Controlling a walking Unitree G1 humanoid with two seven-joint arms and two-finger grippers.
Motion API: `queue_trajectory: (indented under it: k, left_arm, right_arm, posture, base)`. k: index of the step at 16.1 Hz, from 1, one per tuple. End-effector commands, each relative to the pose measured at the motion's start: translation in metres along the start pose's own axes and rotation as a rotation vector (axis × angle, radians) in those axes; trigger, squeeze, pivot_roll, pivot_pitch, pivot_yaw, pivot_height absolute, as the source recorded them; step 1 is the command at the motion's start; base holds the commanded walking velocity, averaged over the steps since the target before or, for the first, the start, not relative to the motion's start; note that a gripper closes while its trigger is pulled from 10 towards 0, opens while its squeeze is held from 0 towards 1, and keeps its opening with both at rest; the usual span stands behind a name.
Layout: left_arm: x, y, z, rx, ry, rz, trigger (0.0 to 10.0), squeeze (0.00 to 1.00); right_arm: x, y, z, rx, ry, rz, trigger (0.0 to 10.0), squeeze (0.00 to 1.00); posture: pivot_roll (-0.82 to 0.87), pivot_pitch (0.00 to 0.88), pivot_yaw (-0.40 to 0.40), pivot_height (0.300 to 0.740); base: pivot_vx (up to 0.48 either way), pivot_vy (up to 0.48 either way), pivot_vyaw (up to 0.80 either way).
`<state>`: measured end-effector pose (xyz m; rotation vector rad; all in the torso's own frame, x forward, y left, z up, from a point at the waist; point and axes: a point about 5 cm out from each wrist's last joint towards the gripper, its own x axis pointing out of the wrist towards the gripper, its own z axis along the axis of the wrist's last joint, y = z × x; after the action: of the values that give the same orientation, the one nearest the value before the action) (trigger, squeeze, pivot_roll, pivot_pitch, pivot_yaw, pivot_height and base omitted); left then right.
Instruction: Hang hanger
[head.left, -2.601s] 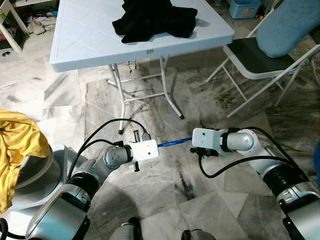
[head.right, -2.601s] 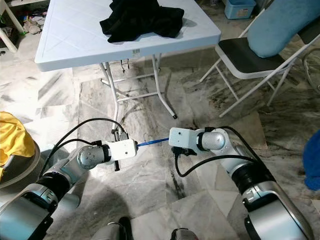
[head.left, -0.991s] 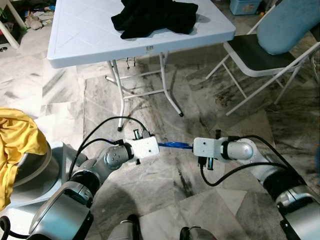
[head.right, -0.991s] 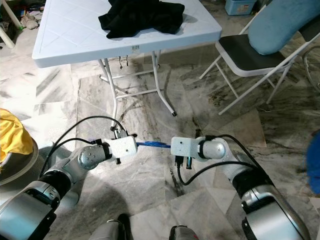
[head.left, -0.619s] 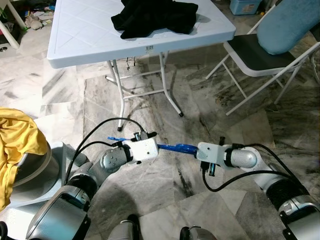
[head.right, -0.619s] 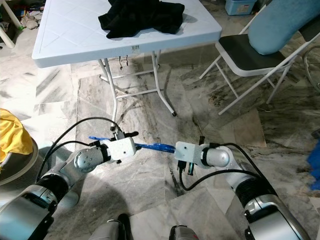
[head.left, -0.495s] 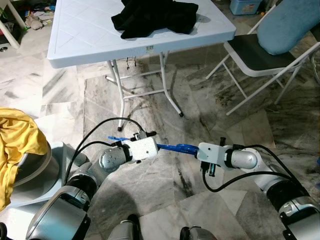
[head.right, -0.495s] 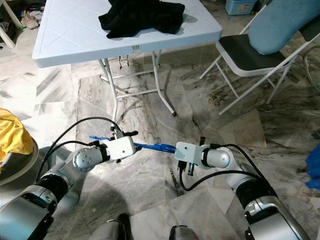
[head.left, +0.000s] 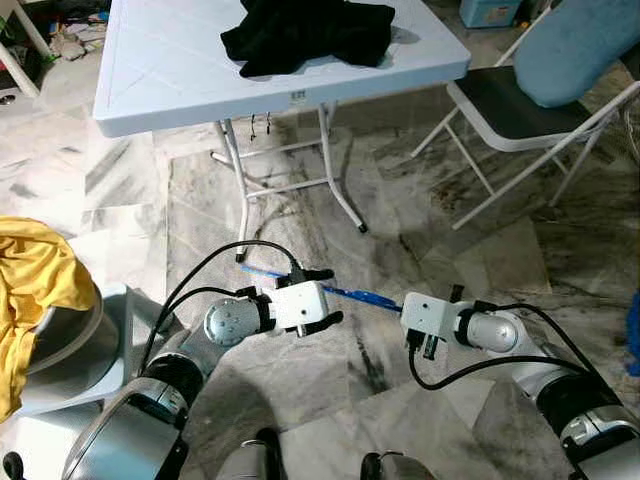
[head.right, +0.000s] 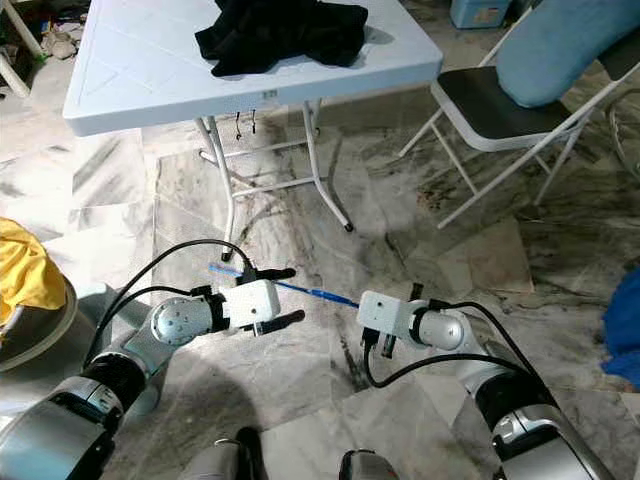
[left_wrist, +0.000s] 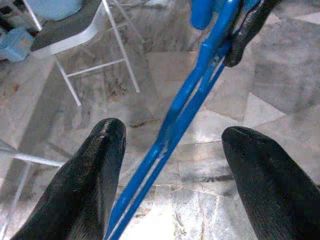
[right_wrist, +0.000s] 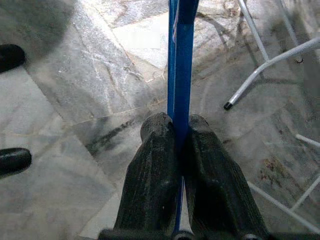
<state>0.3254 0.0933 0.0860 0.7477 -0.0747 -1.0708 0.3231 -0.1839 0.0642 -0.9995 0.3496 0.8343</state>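
High over the marble floor (head.left: 470, 230) we see our left gripper (head.left: 318, 296) spread wide, its fingers (left_wrist: 95, 175) either side of the blue hanger (left_wrist: 185, 105) without touching it. Rightward, our right gripper (right_wrist: 180, 131) is clenched on the hanger's other end, in front of the table (head.left: 180, 70).

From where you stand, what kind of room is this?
Probably a laundry or utility corner of a home. There is a marble-tiled floor, a white folding table with dark clothes heaped on it, a folding chair, and yellow laundry draped over a basin.
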Motion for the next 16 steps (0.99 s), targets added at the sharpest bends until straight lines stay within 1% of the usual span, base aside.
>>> queue_trajectory:
  k: [1,2,4,5,6,7,8,9,10,11,12,13,14,15,16]
  left_arm:
    - [-0.003,-0.001,-0.004,-0.025,0.009,0.009,10.0,1.0]
    - [-0.004,0.0,-0.004,-0.037,0.006,0.028,10.0,1.0]
    - [-0.011,0.003,-0.008,-0.081,-0.012,0.149,10.0,1.0]
    - [-0.014,0.001,-0.009,-0.103,-0.025,0.184,10.0,1.0]
    - [-0.019,-0.001,-0.013,-0.132,-0.034,0.244,10.0,1.0]
    - [-0.022,-0.002,-0.014,-0.138,-0.038,0.288,10.0,1.0]
    - [-0.03,-0.002,-0.018,-0.197,-0.05,0.424,10.0,1.0]
    - [-0.032,-0.001,-0.02,-0.286,-0.059,0.521,10.0,1.0]
    - [-0.032,-0.001,-0.019,-0.38,-0.083,0.58,10.0,1.0]
    - [-0.031,0.001,-0.019,-0.458,-0.09,0.638,10.0,1.0]
    - [-0.03,-0.001,-0.019,-0.522,-0.093,0.674,10.0,1.0]
    - [-0.028,-0.005,-0.022,-0.567,-0.075,0.685,10.0,0.99]
    - [-0.028,-0.009,-0.024,-0.585,-0.056,0.692,10.0,0.69]
    - [-0.028,-0.012,-0.026,-0.603,-0.037,0.704,10.0,0.0]
    - [-0.027,-0.017,-0.029,-0.652,-0.017,0.718,10.0,0.0]
  right_arm:
    - [-0.001,0.001,-0.003,0.013,0.014,-0.016,0.0,0.0]
    - [-0.001,0.001,-0.005,0.017,0.022,-0.022,0.0,0.0]
    - [-0.004,0.005,-0.015,0.074,0.052,-0.056,0.0,0.0]
    - [-0.006,0.007,-0.019,0.102,0.06,-0.068,0.0,0.0]
    - [-0.008,0.012,-0.024,0.147,0.072,-0.086,0.0,0.0]
    - [-0.009,0.015,-0.027,0.168,0.079,-0.094,0.0,0.0]
    - [-0.012,0.022,-0.036,0.247,0.101,-0.128,0.0,0.0]
    - [-0.013,0.026,-0.04,0.328,0.119,-0.157,0.0,0.0]
    - [-0.013,0.029,-0.042,0.399,0.123,-0.184,3.1,0.0]
    - [-0.012,0.031,-0.039,0.522,0.093,-0.236,10.0,0.0]
    - [-0.011,0.034,-0.034,0.645,0.059,-0.293,10.0,0.0]
    - [-0.011,0.034,-0.031,0.746,0.035,-0.378,10.0,0.0]
    - [-0.013,0.034,-0.03,0.808,0.027,-0.443,10.0,0.0]
    - [-0.013,0.037,-0.025,0.906,0.0,-0.509,10.0,0.0]
    - [-0.017,0.045,-0.023,1.05,0.007,-0.641,10.0,0.0]
  posture:
    - [-0.07,0.212,0.046,0.74]
    - [-0.07,0.212,0.046,0.74]
    - [-0.08,0.209,0.042,0.74]
    - [-0.08,0.211,0.04,0.74]
    - [-0.07,0.21,0.033,0.74]
    - [-0.07,0.21,0.032,0.74]
    - [-0.07,0.209,0.03,0.74]
    - [-0.07,0.21,0.027,0.74]
    - [-0.06,0.21,0.025,0.74]
    - [-0.06,0.21,0.024,0.74]
    - [-0.07,0.207,0.026,0.74]
    - [-0.07,0.205,0.027,0.74]
    - [-0.08,0.202,0.031,0.74]
    - [-0.09,0.199,0.035,0.74]
    - [-0.1,0.194,0.043,0.74]
  base:
    - [0.0,0.0,0.0]
    - [0.0,0.0,0.0]
    - [0.0,0.0,0.0]
    - [0.0,0.0,0.0]
    - [0.0,0.0,0.0]
    - [0.0,0.0,0.0]
    - [0.0,0.0,0.0]
    - [0.0,0.0,0.0]
    - [0.0,0.0,0.0]
    - [0.0,0.0,0.0]
    - [0.0,0.0,0.0]
    - [0.0,0.0,0.0]
    - [0.0,0.0,0.0]
    - [0.0,0.0,0.0]
    - [0.0,0.0,0.0]
